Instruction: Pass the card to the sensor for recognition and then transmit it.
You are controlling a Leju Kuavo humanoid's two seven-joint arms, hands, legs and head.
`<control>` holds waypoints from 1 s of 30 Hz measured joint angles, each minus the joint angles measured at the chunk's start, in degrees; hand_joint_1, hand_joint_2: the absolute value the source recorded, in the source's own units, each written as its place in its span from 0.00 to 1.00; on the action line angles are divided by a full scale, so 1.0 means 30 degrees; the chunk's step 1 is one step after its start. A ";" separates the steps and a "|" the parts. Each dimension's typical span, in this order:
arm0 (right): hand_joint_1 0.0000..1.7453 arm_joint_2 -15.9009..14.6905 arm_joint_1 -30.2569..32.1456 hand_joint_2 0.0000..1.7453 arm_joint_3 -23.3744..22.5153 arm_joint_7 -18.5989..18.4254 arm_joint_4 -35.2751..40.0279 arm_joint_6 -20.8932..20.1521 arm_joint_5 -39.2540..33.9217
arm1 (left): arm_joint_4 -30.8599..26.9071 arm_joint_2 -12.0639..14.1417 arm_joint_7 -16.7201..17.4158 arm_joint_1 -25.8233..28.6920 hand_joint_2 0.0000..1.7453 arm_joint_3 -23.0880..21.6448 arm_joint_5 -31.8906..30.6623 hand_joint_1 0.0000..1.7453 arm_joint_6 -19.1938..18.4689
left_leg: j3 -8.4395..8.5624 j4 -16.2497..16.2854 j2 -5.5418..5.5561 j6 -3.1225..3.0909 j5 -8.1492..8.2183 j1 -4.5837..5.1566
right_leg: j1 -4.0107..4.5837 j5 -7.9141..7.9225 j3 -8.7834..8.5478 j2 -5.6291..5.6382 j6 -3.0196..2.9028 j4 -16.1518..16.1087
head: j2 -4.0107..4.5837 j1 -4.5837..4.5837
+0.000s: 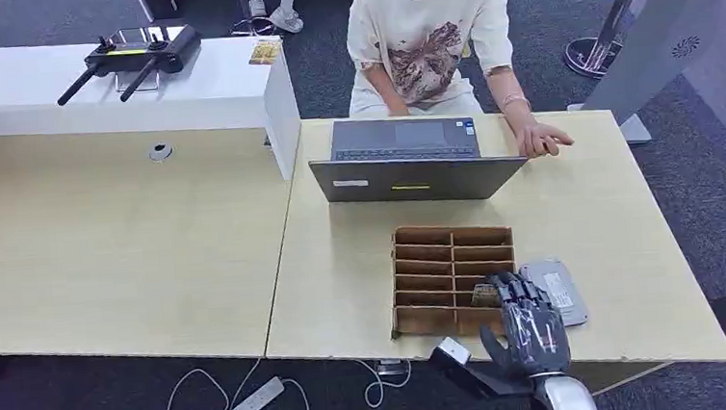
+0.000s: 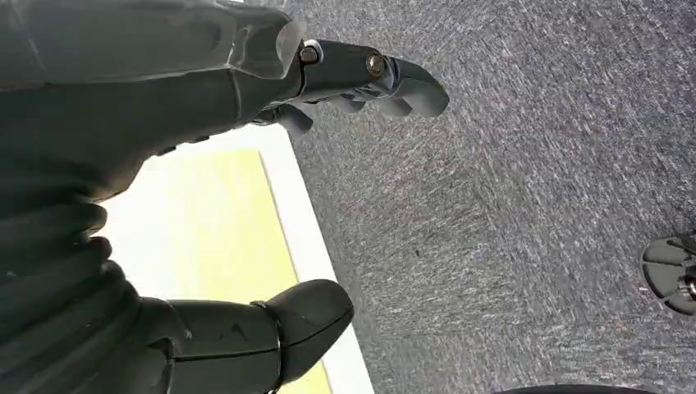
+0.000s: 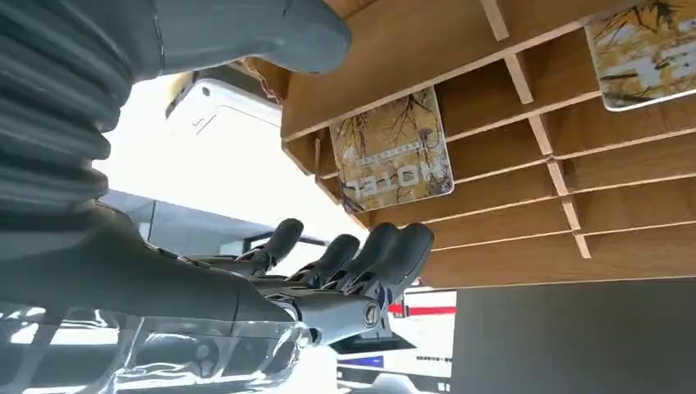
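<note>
A patterned yellow-brown card (image 1: pixel 484 295) (image 3: pixel 394 152) lies in a near-right slot of the wooden divider box (image 1: pixel 421 259) (image 3: pixel 509 205). A second card (image 3: pixel 648 49) sits in another slot. The flat grey sensor (image 1: pixel 556 291) lies on the table just right of the box. My right hand (image 1: pixel 532 333) (image 3: pixel 353 263) hovers at the box's near-right corner, fingers extended toward the card, thumb (image 3: pixel 304 33) apart, holding nothing. My left hand (image 2: pixel 246 189) hangs beside the table edge above the carpet, fingers (image 2: pixel 369 74) and thumb (image 2: pixel 304 316) apart and empty.
An open laptop (image 1: pixel 414 158) stands behind the box. A person (image 1: pixel 425 37) sits across the table with a hand (image 1: pixel 543 139) resting beside the laptop. A black controller (image 1: pixel 131 52) lies on the white counter at the far left. A power strip (image 1: pixel 248 406) lies on the floor.
</note>
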State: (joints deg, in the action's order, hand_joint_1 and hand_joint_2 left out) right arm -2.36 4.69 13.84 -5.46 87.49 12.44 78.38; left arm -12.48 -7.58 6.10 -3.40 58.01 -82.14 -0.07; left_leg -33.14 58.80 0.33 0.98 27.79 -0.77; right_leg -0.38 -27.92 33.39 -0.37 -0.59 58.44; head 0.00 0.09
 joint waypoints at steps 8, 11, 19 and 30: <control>0.31 0.0044 -0.0046 1.00 -0.0036 0.0000 -0.0007 -0.0007 0.0248 | 0.0000 0.0000 0.0000 0.0000 1.00 -0.0029 -0.0058 0.00 -0.0007 | -0.0001 0.0000 0.0000 0.0000 0.0000 0.0000 | 0.0000 0.0000 -0.0001 0.0000 0.0000 0.0000 | 0.0000 0.0000; 0.32 0.0044 -0.0112 1.00 -0.0073 0.0000 -0.0022 -0.0015 0.0248 | 0.0000 0.0000 -0.0007 0.0000 1.00 -0.0051 -0.0058 0.00 0.0000 | 0.0000 0.0000 0.0000 0.0000 0.0000 0.0000 | 0.0000 0.0000 -0.0001 0.0000 0.0000 0.0000 | 0.0000 0.0000; 0.32 0.0044 -0.0299 1.00 -0.0153 0.0102 -0.0306 -0.0058 0.0197 | 0.0000 0.0000 -0.0015 0.0003 1.00 -0.0058 -0.0058 0.00 0.0000 | 0.0000 0.0000 0.0001 0.0000 0.0000 0.0000 | 0.0000 0.0000 -0.0001 -0.0001 0.0000 0.0001 | 0.0000 0.0000; 0.32 0.0044 -0.0712 1.00 -0.0160 0.0160 -0.0859 -0.0066 0.0197 | 0.0000 0.0000 0.0007 0.0002 1.00 -0.0066 -0.0058 0.00 0.0000 | 0.0000 0.0000 0.0001 0.0000 0.0000 0.0000 | 0.0000 0.0000 -0.0001 0.0000 0.0000 0.0001 | 0.0000 0.0000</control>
State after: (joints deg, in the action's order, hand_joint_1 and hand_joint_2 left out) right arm -2.23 2.56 13.35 -4.98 84.91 12.24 78.97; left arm -12.48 -7.58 6.12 -3.39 57.81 -82.31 -0.07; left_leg -33.14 58.80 0.34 0.98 27.79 -0.77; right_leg -0.38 -27.92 33.39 -0.37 -0.59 58.45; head 0.00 0.09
